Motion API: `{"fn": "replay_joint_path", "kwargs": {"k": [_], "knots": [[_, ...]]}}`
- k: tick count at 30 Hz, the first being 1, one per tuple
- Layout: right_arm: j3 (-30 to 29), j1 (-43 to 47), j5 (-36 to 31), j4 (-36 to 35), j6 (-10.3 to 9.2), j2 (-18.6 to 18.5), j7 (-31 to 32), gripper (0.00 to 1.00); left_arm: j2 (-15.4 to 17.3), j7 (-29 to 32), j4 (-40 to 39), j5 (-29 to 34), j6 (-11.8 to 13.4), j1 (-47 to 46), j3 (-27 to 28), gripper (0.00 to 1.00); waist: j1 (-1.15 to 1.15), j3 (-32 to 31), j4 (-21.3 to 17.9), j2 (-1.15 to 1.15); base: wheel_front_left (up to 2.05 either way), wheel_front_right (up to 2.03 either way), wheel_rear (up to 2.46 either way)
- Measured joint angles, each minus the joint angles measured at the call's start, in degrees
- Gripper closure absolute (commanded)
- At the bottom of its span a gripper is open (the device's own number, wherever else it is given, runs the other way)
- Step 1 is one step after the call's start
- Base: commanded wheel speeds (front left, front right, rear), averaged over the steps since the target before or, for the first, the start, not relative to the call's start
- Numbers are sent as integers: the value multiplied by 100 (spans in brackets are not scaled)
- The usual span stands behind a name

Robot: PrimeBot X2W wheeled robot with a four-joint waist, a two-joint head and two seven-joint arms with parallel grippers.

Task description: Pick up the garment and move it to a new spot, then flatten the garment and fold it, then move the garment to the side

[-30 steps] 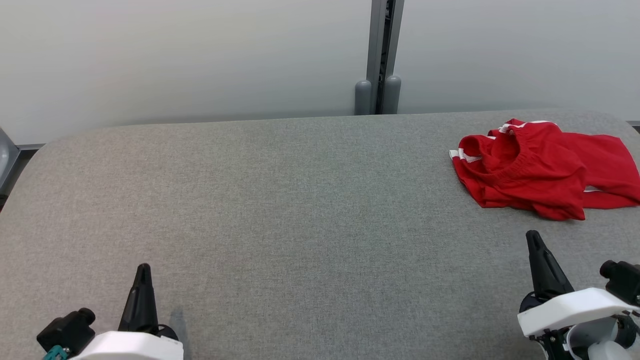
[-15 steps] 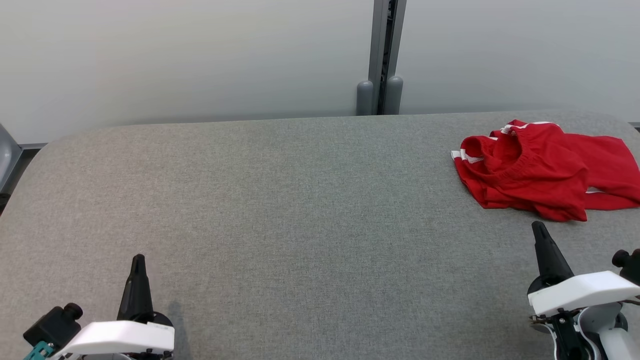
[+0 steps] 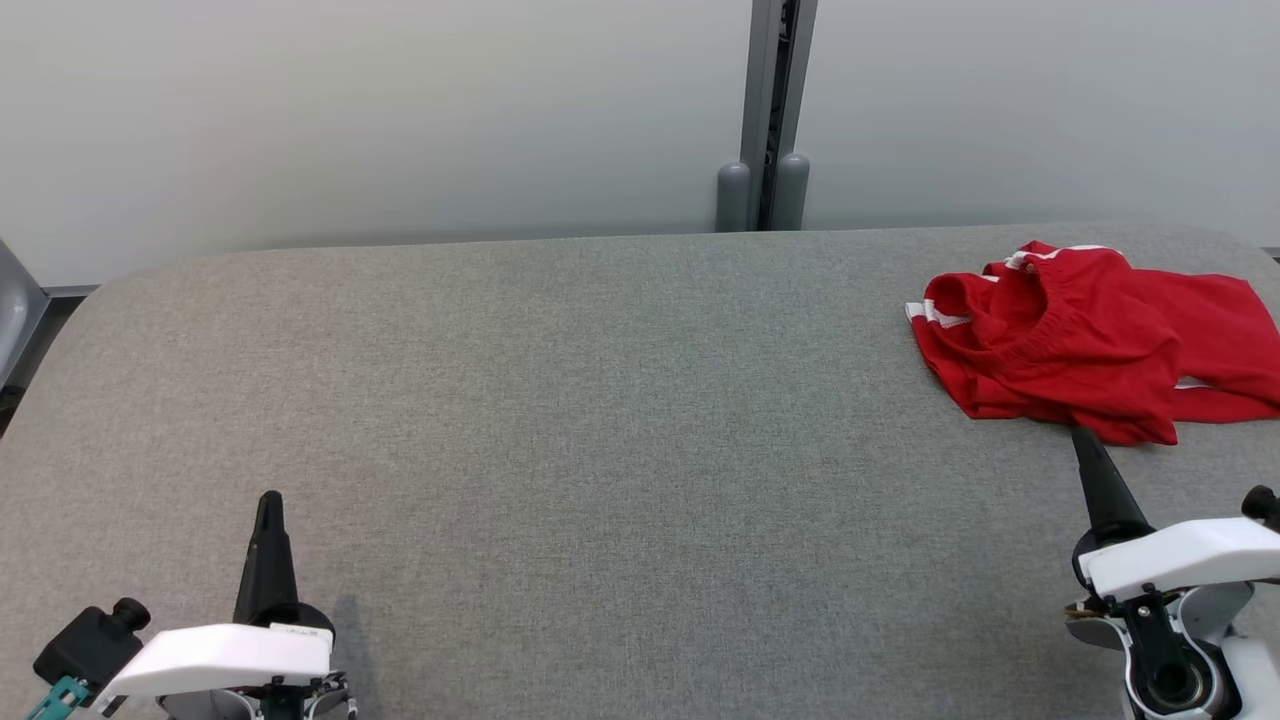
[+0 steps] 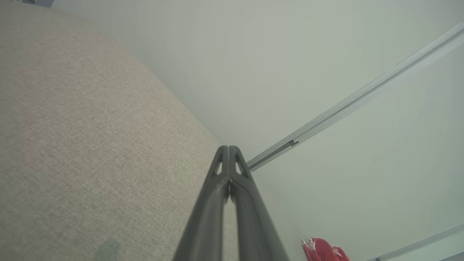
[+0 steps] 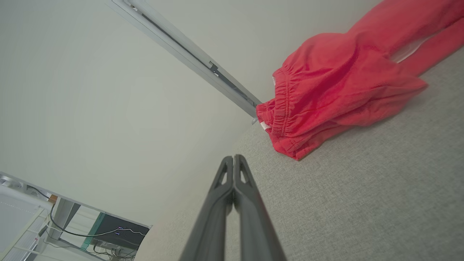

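The garment [image 3: 1090, 335] is a pair of red shorts with white trim, lying crumpled at the far right of the grey table [image 3: 600, 420]. Its gathered waistband faces left. My right gripper [image 3: 1080, 437] is shut and empty, its tip just short of the garment's near edge. In the right wrist view the shut right gripper [image 5: 233, 158] points past the garment [image 5: 333, 94], which lies up and to the right. My left gripper [image 3: 269, 498] is shut and empty at the lower left, far from the cloth. The left wrist view has the left gripper [image 4: 228, 148] over bare fabric, with the garment [image 4: 324, 250] small at the bottom.
A pale wall with a grey vertical post [image 3: 765, 115] stands behind the table's far edge. The tabletop's rounded corners fall away at the far left and far right. A desk with cables [image 5: 72, 224] is seen low in the right wrist view.
Both grippers have moved away from me over the table. The right tip has closed in on the garment's near edge. The camera has shifted slightly.
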Motion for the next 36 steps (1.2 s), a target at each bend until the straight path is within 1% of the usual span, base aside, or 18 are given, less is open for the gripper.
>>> {"fn": "replay_joint_path", "kwargs": {"k": [14, 36], "knots": [[-198, -244, 786, 213, 0, 49, 337, 100, 9, 119, 15, -873, -10, -144, 0, 100, 0, -8, 24, 0, 0, 0, 0], [-460, -559, 1829, 474, -1, 113, 789, 100, 20, 294, 30, -2012, -60, -347, 0, 100, 0, -21, 62, 0, 0, 0, 0]]}}
